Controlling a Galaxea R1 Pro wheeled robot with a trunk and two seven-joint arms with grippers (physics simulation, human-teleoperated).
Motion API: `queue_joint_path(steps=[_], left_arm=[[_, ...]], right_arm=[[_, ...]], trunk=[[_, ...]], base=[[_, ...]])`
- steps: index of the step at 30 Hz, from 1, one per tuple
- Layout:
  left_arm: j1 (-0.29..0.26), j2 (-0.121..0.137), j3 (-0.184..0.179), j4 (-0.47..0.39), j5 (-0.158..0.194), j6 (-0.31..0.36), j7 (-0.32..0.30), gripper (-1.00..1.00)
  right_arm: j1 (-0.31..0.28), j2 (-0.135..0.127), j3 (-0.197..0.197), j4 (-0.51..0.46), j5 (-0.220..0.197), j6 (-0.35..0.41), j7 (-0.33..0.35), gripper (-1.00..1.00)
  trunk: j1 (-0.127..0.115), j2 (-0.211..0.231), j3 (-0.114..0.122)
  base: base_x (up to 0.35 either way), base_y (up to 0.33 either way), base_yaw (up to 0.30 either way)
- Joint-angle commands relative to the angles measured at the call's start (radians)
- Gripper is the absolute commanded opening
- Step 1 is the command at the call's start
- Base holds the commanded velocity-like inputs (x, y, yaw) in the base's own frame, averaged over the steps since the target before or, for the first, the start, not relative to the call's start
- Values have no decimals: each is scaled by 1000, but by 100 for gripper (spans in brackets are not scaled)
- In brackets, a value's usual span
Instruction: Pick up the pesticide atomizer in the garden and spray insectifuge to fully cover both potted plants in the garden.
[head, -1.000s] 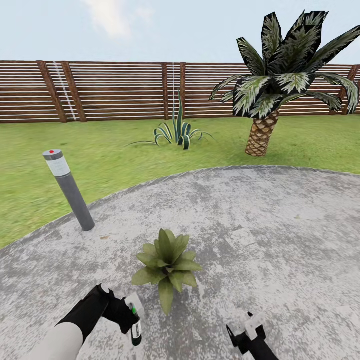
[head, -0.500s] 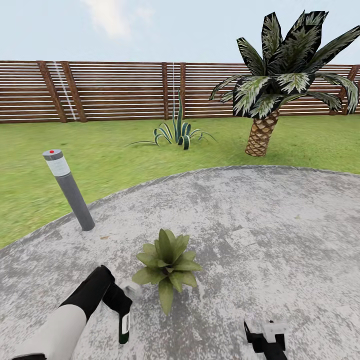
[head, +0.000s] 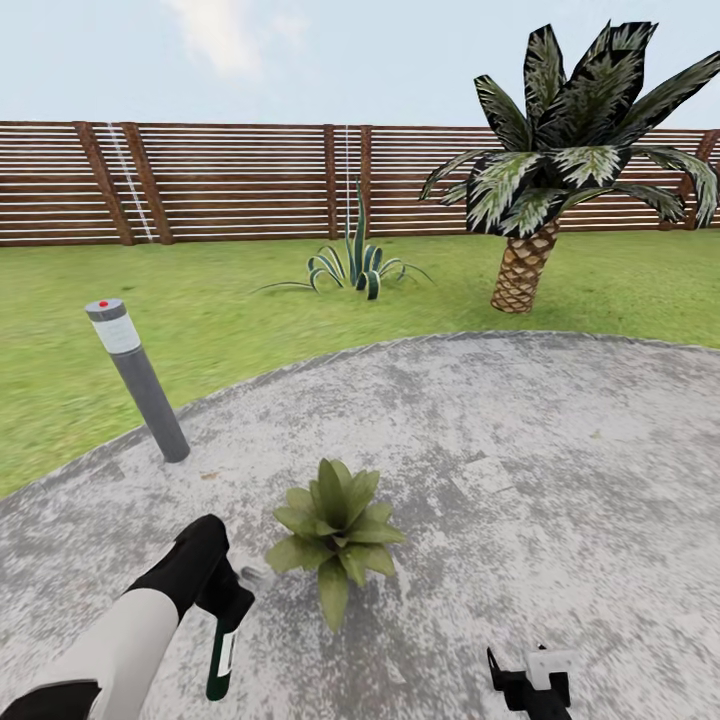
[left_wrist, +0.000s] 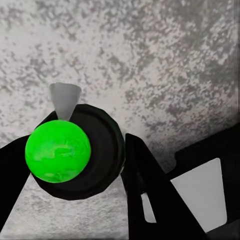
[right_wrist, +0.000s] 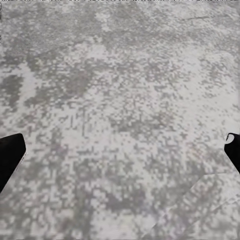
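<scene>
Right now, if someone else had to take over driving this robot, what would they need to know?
Left gripper: shut on the pesticide atomizer, held low beside the potted plant on the grey paving.
Right gripper: open, empty, over bare paving.
Done: atomizer picked up and brought to one plant.
Left: spray this plant all over, then find and spray the second one. No spray mist can be made out on the leaves.

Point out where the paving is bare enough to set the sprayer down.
Bare paving lies wide to the right of the potted plant, up to the lawn edge near the palm. Another strip lies between plant and bollard light. It is tight at the plant's left, where the left pincer holds the sprayer.
</scene>
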Motion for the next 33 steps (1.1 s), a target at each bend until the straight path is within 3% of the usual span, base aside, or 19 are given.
queue_joint_path(steps=[1,12,14,18,25,33], left_arm=[[0,0,5,2,-11,3,-12,-100],[7,-13,-1,9,-11,-1,-17,-100],[12,-13,-22,12,-10,-5,-19,-100],[14,-5,-36,83,-7,-7,-29,-100],[13,1,-37,124,-11,-5,-33,-100],[3,-15,-35,123,-11,-3,-32,-100]], right_arm=[[-1,0,-9,1,9,-4,1,100],[-1,2,-9,3,9,-4,1,100],[-1,3,-9,3,9,-4,1,100],[-1,4,-9,3,9,-4,1,100],[-1,2,-9,3,10,-4,1,100],[-1,-5,-10,3,11,-4,1,100]], trunk=[[0,0,-1],[0,0,-1],[0,0,-1],[0,0,-1],[0,0,-1],[0,0,-1]], base=[[155,129,0],[159,152,0],[7,7,0],[1,1,0],[9,4,0],[243,143,0]])
